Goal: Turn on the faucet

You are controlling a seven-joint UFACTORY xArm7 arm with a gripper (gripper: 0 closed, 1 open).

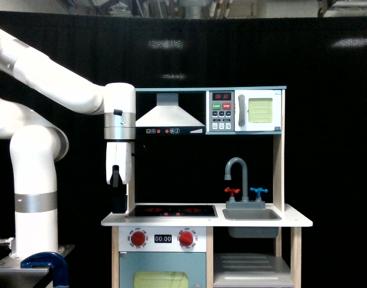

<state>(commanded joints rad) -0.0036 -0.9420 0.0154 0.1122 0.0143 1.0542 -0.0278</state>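
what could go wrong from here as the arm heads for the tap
1. The gripper hangs at the stove end of the toy kitchen, near the upright post, and the faucet is at the far end; a sideways sweep could catch the post or the range hood.
2. The red handle and blue handle are small and close together, so the gripper could bump the wrong one or the spout.
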